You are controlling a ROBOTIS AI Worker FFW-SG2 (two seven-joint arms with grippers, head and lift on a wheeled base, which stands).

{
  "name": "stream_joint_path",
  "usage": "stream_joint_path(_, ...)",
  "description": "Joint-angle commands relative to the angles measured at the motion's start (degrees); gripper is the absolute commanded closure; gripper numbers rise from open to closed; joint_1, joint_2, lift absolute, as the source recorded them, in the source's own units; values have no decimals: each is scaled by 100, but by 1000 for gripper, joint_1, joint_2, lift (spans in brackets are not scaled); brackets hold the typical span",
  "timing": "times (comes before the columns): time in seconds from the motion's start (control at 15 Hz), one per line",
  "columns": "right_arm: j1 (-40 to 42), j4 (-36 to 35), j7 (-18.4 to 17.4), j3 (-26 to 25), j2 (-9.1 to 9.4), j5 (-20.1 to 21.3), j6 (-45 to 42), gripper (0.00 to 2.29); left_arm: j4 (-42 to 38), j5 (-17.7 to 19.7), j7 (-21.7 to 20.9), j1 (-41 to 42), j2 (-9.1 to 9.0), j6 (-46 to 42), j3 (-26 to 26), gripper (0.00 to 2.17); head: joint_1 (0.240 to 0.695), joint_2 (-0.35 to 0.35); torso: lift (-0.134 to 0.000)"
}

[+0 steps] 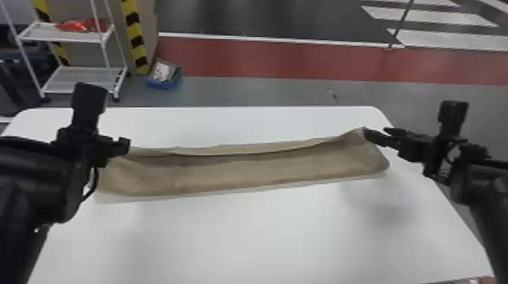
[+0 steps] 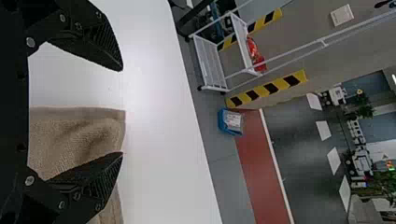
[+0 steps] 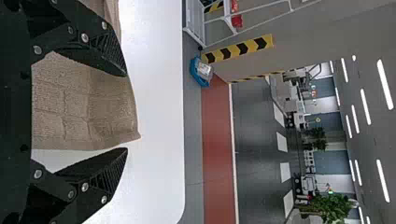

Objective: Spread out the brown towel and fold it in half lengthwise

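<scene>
The brown towel (image 1: 242, 170) lies across the table as a long narrow strip, its far edge raised in a shallow lip with a dark crease beneath. At its left end is my left gripper (image 1: 123, 147), and at its far right corner my right gripper (image 1: 377, 135). In the left wrist view, the left gripper (image 2: 122, 111) stands open, with a corner of the towel (image 2: 77, 135) between its fingers. The right gripper (image 3: 126, 111) is open too, the other end of the towel (image 3: 84, 102) reaching between its fingers.
Bare white table surface (image 1: 245, 234) extends on the near side of the towel, with a narrower strip beyond it. Past the table's far edge stand a white shelf cart (image 1: 79, 79) and a blue bin (image 1: 164, 77) on the floor.
</scene>
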Motion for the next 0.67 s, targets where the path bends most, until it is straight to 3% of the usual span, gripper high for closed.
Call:
stream_joint_path(0.0,17,39,-1,-34,3,-28,-79,46,68,-288,115,160,35,-16,-8,60,691,-112,-125)
stream_joint_path(0.47,298,-84,113,-227,-94,-124,26,56,-565,-226,71,775,106,-209,309,66,695,-95,-125)
stream_joint_path(0.6,553,-295,139,-377,-85,-133,44,63,-758,29,45,951,176,-420,502,66,695,-99,-125)
